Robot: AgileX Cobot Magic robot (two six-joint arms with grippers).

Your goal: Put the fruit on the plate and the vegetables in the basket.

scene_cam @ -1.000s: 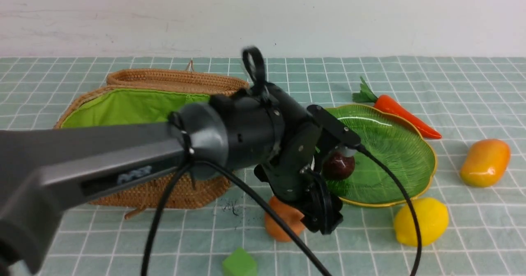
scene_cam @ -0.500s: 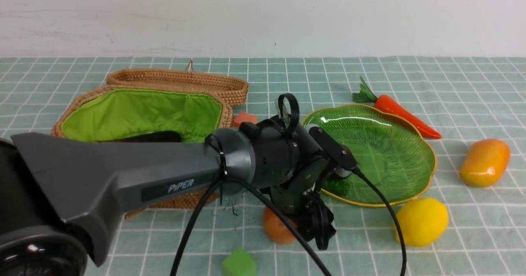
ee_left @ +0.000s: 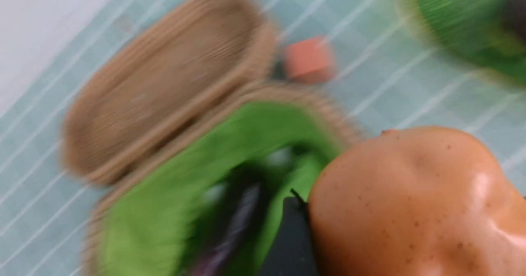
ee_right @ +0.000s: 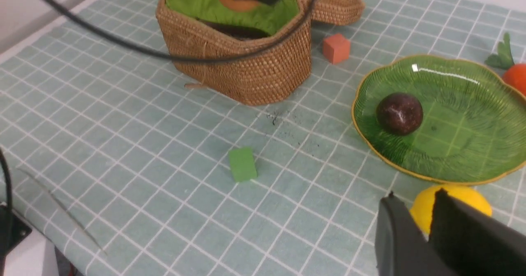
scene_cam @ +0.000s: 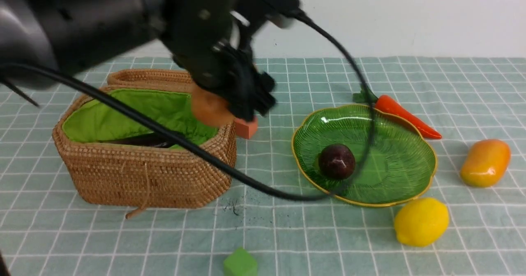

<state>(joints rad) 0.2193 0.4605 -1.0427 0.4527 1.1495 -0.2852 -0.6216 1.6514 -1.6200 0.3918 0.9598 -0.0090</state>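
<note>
My left gripper (scene_cam: pixel 225 103) has the brown-orange potato (scene_cam: pixel 207 108) between its wide-open jaws above the right end of the open wicker basket (scene_cam: pixel 144 177). The potato fills the lower right of the left wrist view (ee_left: pixel 411 202). The dark purple eggplant (scene_cam: pixel 141 139) lies inside the basket. The mangosteen (scene_cam: pixel 337 161) sits on the green plate (scene_cam: pixel 394 144). The carrot (scene_cam: pixel 404 115), mango (scene_cam: pixel 485 163) and lemon (scene_cam: pixel 421 221) lie on the cloth around the plate. My right gripper (ee_right: pixel 415 198) is part open and empty, just short of the lemon (ee_right: pixel 464 198). The gourd is out of view.
An orange cube (scene_cam: pixel 246 128) sits between basket and plate. A green cube (scene_cam: pixel 239 263) lies at the front edge. The basket lid (scene_cam: pixel 164 77) lies open behind the basket. The left arm's cable (scene_cam: pixel 254 187) hangs across the basket and plate.
My left gripper has lifted the potato off the cloth in front of the plate and carried it up and left over the basket. The mangosteen is uncovered.
</note>
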